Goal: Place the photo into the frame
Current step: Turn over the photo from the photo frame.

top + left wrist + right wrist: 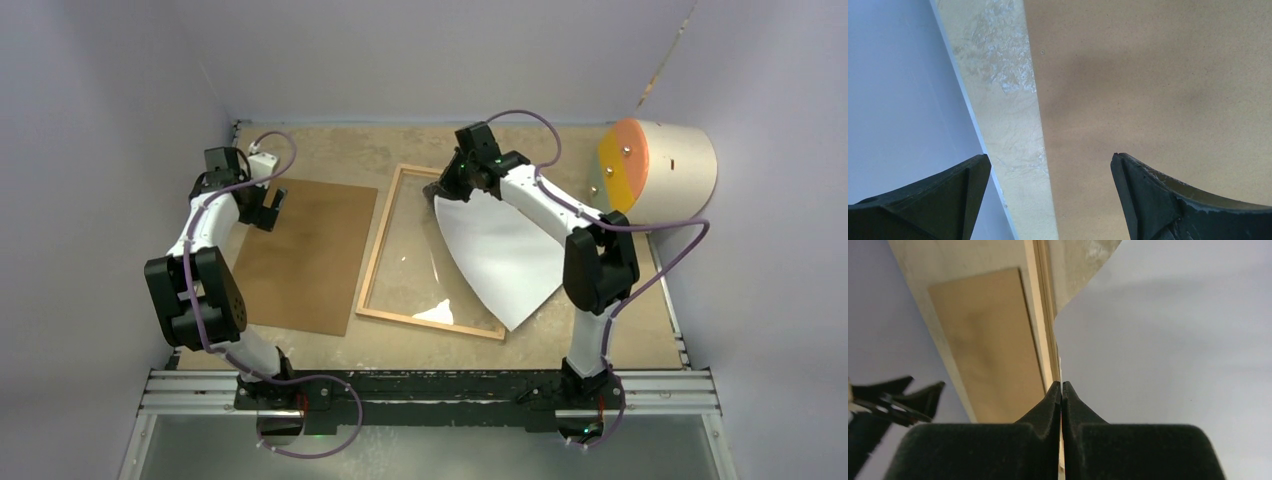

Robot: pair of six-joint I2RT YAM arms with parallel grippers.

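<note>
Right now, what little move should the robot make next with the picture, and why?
Probably slide the photo leftward and lay it down over the frame: the right gripper pinches its far edge, and part of it hangs right of the frame.

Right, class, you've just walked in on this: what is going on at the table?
The right gripper is shut on an edge of the photo, holding it raised and curved, white back showing, over the right side of the frame. The frame lies flat on the table, with only a clear pane seated in it so far. The left gripper is open and empty, over an edge of the brown backing board.
</note>
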